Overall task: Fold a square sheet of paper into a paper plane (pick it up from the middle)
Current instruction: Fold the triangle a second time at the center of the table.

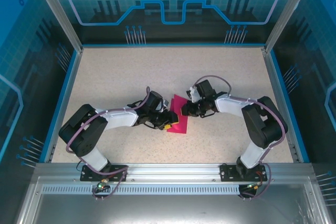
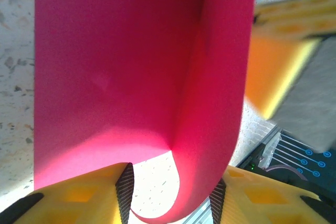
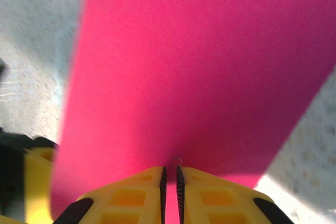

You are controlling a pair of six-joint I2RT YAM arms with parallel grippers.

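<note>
Pink sheet [image 2: 121, 56] curls btwn open left pincer [image 2: 172, 178]; right pincer [image 3: 170, 170] is over its face.

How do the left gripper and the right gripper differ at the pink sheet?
On the left gripper the fingers stand apart, a curved bend of the square sheet of paper between them; on the right gripper the fingers are almost together, over its face. The left gripper meets the sheet from the left, the right gripper from the right. Both have yellow fingers.

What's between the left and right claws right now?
The square sheet of paper. The top view shows it bridging the gap from the left claw to the right claw, with nothing else there.
</note>
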